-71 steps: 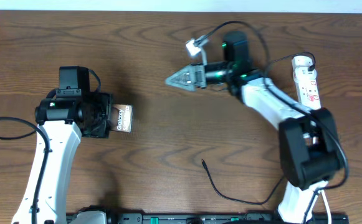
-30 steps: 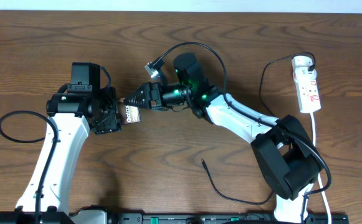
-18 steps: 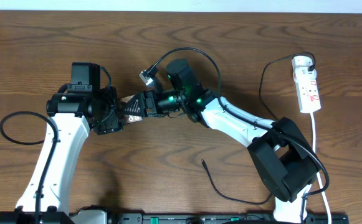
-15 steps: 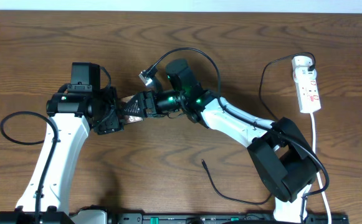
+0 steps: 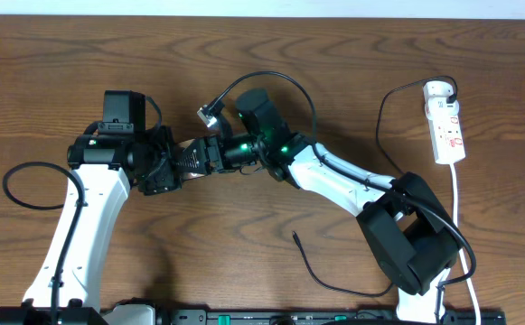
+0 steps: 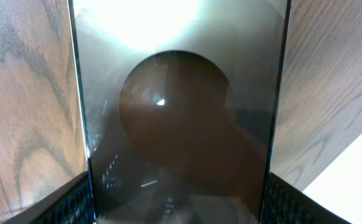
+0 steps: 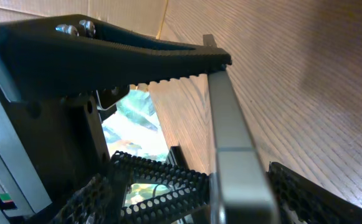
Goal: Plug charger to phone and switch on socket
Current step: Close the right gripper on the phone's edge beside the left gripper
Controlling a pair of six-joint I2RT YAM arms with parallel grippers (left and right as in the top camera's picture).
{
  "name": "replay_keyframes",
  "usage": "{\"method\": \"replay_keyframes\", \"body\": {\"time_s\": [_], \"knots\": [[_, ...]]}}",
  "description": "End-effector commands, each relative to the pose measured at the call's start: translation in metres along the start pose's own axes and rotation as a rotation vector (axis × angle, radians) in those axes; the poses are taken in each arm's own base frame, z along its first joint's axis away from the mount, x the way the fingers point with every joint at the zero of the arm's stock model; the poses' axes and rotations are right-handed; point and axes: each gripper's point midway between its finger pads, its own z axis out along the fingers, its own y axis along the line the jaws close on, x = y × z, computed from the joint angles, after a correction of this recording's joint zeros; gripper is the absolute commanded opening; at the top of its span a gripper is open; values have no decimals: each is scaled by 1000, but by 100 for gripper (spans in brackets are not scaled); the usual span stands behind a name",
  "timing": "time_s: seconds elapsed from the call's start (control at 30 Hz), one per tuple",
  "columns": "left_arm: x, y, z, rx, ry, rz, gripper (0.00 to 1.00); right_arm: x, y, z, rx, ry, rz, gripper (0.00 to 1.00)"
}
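arms (image 5: 74, 221) 2. grippers 2: left gripper (image 5: 173, 169), right gripper (image 5: 195, 158). phone (image 6: 181, 124) 1. charger (image 5: 296, 239) 1. socket (image 5: 445, 122) 1. white cord (image 5: 458, 194) 1. table (image 5: 63, 72) 1.

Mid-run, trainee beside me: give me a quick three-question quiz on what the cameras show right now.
1. True or false: the charger's connector tip lies loose on the table, away from the phone.
2. The left gripper grips the phone: A) by its two long edges, B) across face and back, C) not at all.
3. Fill in: the socket lies on the robot's own ____ side.
Key: 1 true; 2 A; 3 right.
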Motion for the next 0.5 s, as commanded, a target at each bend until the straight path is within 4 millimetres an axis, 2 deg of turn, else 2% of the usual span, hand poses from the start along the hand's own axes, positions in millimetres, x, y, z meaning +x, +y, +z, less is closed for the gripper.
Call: {"method": "replay_keyframes", "body": {"time_s": [0.0, 0.2, 0.47], "knots": [[5, -3, -3, 7, 19, -12, 7, -1, 4, 3, 2, -5, -33, 78], [8, -2, -3, 1, 41, -12, 7, -2, 3, 5, 15, -17, -35, 73], [8, -2, -3, 1, 40, -12, 7, -6, -1, 6, 43, -47, -37, 73]]}}
